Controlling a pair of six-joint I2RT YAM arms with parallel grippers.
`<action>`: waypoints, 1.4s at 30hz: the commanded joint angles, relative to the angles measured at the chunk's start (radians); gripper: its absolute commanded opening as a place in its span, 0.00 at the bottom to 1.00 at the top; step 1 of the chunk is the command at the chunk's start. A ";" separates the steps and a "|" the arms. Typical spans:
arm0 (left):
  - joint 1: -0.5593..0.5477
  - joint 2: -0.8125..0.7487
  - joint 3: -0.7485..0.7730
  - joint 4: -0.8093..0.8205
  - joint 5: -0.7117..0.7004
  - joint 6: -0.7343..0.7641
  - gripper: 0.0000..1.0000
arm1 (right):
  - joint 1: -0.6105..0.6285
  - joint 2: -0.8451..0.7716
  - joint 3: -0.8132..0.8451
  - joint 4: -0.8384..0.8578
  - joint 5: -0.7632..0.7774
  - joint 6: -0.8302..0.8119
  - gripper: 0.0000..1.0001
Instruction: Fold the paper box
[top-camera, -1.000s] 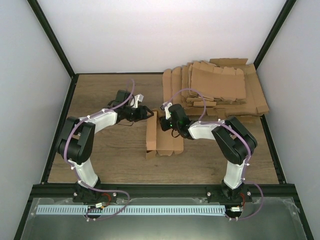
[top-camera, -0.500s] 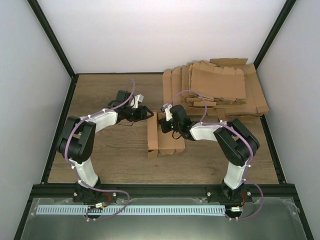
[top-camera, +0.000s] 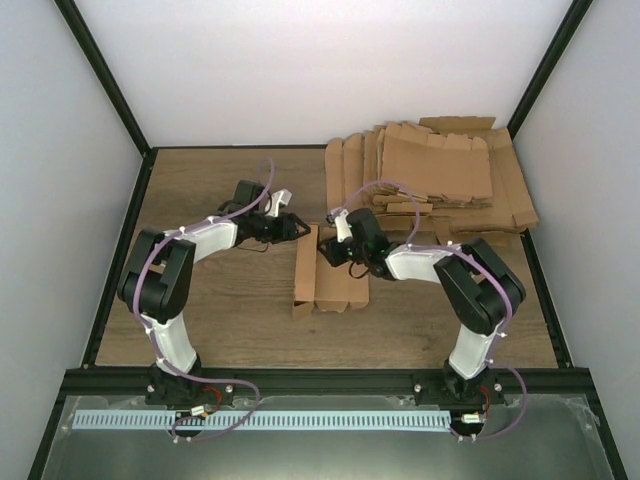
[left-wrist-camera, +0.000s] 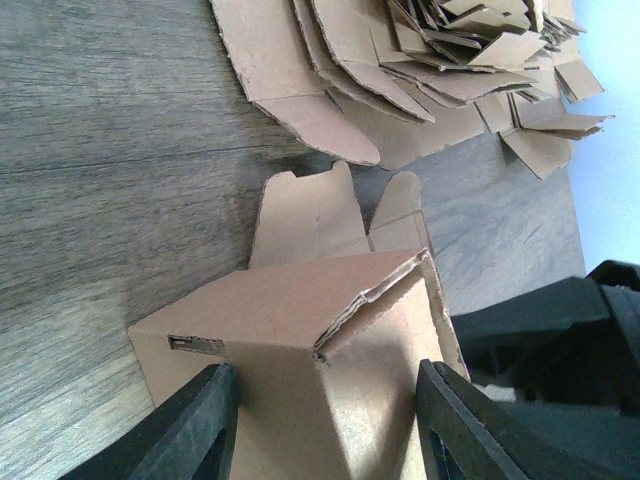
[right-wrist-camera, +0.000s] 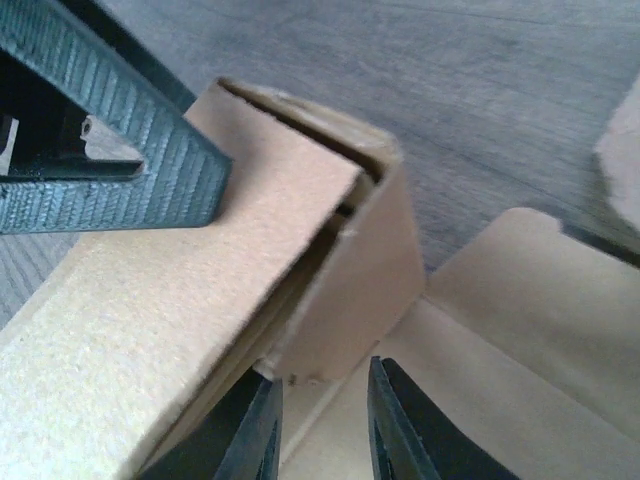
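The paper box (top-camera: 326, 278) is a partly folded brown oblong lying mid-table, with one long panel standing up on its left side. My left gripper (top-camera: 298, 230) is open at the box's far end; in the left wrist view (left-wrist-camera: 325, 368) its fingers straddle the folded end of the box (left-wrist-camera: 300, 330). My right gripper (top-camera: 330, 250) is at the same far end from the right. In the right wrist view (right-wrist-camera: 320, 368) its jaws are a little apart just below the box's end flap (right-wrist-camera: 345, 290). The left finger (right-wrist-camera: 120, 130) rests on the box's top panel.
A pile of flat brown cardboard blanks (top-camera: 430, 175) covers the back right of the table, close behind both grippers; it also shows in the left wrist view (left-wrist-camera: 400, 70). Bare wooden table (top-camera: 220, 310) lies left of and in front of the box.
The left gripper has barely moved. The right gripper has shifted slightly toward the front. The box has barely moved.
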 joint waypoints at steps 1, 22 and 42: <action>-0.006 0.024 0.015 -0.018 0.009 0.033 0.51 | -0.044 -0.075 -0.030 0.011 -0.052 0.010 0.28; -0.007 0.072 0.053 -0.025 0.024 0.055 0.49 | -0.165 -0.213 -0.116 -0.044 0.087 0.153 0.51; -0.012 0.100 0.068 -0.004 0.076 0.052 0.49 | -0.155 0.061 -0.023 0.202 -0.147 -0.018 0.50</action>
